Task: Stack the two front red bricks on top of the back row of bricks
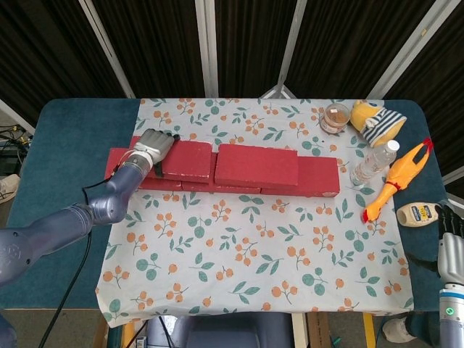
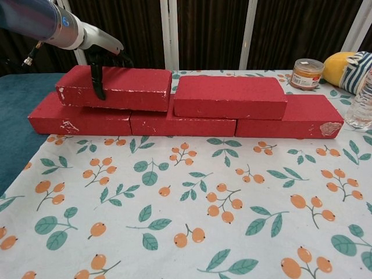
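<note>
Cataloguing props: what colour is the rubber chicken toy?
Yellow-orange rubber chicken toy, red comb; head view shows it.

In front of me stands a table (image 1: 61,138) covered in dark teal fabric, and over its middle lies a white cloth (image 1: 254,246) printed with orange berries and green leaves. Past the far edge hang dark pleated curtains (image 1: 250,43), crossed by slanting pale metal bars (image 1: 210,43). The light is even and bright. At the near left, below the table edge, I see a patch of pale floor (image 1: 9,185).
</note>
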Tool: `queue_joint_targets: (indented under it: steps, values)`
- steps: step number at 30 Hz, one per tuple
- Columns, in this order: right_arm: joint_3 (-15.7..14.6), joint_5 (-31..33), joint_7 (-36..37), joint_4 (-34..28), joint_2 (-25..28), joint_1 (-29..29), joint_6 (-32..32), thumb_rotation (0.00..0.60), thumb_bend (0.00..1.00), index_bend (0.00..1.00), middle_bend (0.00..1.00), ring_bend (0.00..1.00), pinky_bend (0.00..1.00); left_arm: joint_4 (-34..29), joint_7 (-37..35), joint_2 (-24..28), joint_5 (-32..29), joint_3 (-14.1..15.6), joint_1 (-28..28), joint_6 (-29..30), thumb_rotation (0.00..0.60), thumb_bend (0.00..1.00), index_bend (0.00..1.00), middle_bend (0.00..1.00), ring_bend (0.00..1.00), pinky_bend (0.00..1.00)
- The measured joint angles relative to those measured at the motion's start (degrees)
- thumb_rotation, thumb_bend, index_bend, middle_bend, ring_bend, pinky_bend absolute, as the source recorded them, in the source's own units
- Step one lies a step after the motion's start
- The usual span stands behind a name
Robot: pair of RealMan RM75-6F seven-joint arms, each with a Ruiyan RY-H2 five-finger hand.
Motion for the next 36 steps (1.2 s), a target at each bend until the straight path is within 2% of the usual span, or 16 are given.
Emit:
queue_joint_targets:
  steps: [17,36]
  values:
    - [0.0,-0.6,1.7,0.0,0.6,-0.5,0.2,0.6,0.11,0.0,0.0,0.0,0.0,0.7,-2.2,-1.9,-4.5,5.3,-3.9,1.2,0.6,0.0,0.32,0.37,0.3,0.26]
    - [0.1,-0.9,2.7,0.1,0.9,-0.7,0.2,0.6,0.11,0.0,0.0,0.0,0.0,1.2,-3.2,-3.9,-6.6,7.5,-6.4,1.5,0.6,0.0,0.32,0.36,0.3,0.26]
